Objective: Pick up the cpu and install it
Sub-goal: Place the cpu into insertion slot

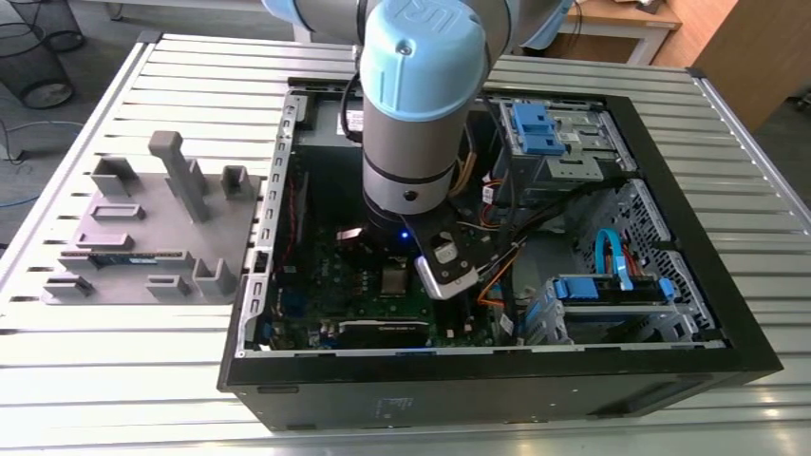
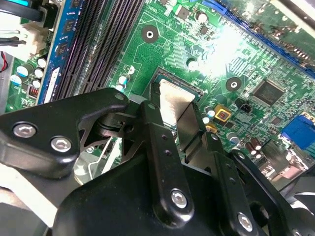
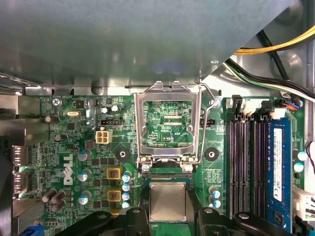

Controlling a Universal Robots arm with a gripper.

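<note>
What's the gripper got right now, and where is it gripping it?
The gripper holds the cpu by two opposite side edges, one finger on each, over the open socket on the motherboard.

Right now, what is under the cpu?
The cpu sits over the socket, whose dark rim shows along its edge, with the metal retention frame flipped open beside it. The chip covers the socket's contacts, so whether it is fully seated cannot be told.

Slatted metal table point(image 1: 114, 380); wire bins point(image 1: 38, 66), grey floor point(image 1: 28, 157); wooden desk point(image 1: 633, 21) behind.
</note>
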